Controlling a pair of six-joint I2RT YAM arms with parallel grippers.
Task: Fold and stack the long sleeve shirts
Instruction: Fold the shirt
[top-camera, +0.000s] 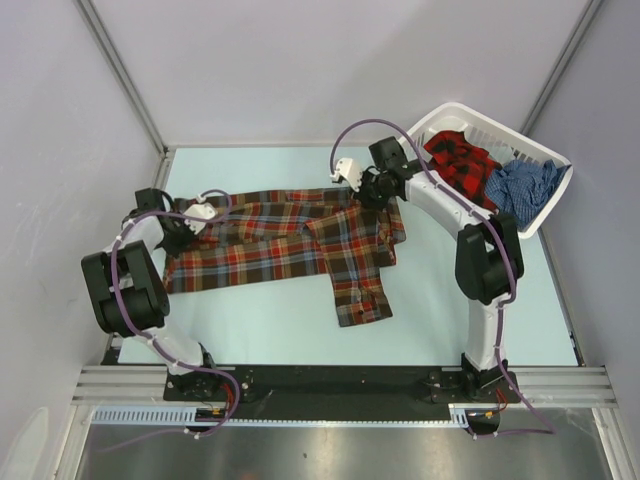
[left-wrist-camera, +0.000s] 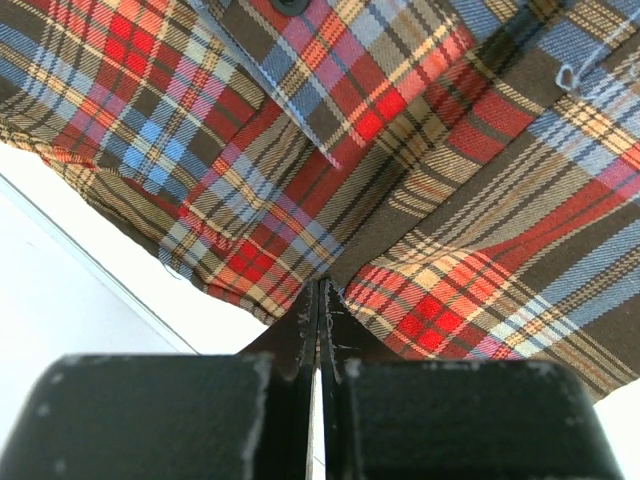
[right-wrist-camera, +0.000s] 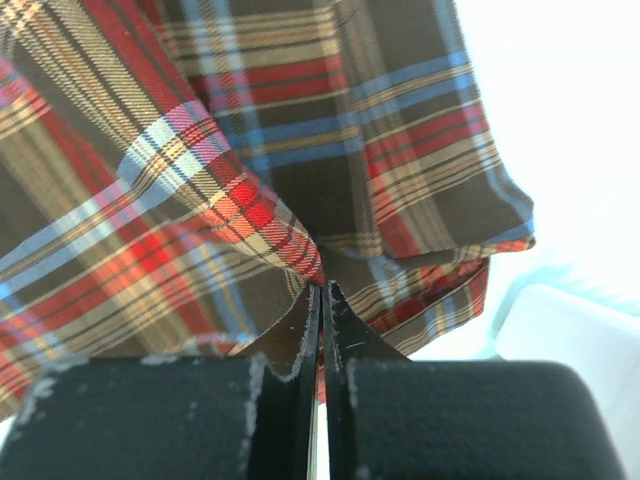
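Both claws pinched on the brown plaid shirt (top-camera: 290, 245), which lies spread across the counter (top-camera: 270, 320).
The left claw (left-wrist-camera: 320, 288) is clamped on the shirt's 9 o'clock edge and the right claw (right-wrist-camera: 322, 288) on its 1 o'clock corner. The red-and-black shirt (top-camera: 460, 160) and blue checked shirt (top-camera: 520, 185) lie in the white basket (top-camera: 545, 148), at the counter's 2 o'clock.

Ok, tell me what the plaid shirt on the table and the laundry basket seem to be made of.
Plaid shirt: woven cloth, probably cotton or flannel, matte; the wrist views show woven-in stripes, soft folds and a stitched hem. Laundry basket: likely moulded plastic, white, smooth; rigid rim and slotted walls.
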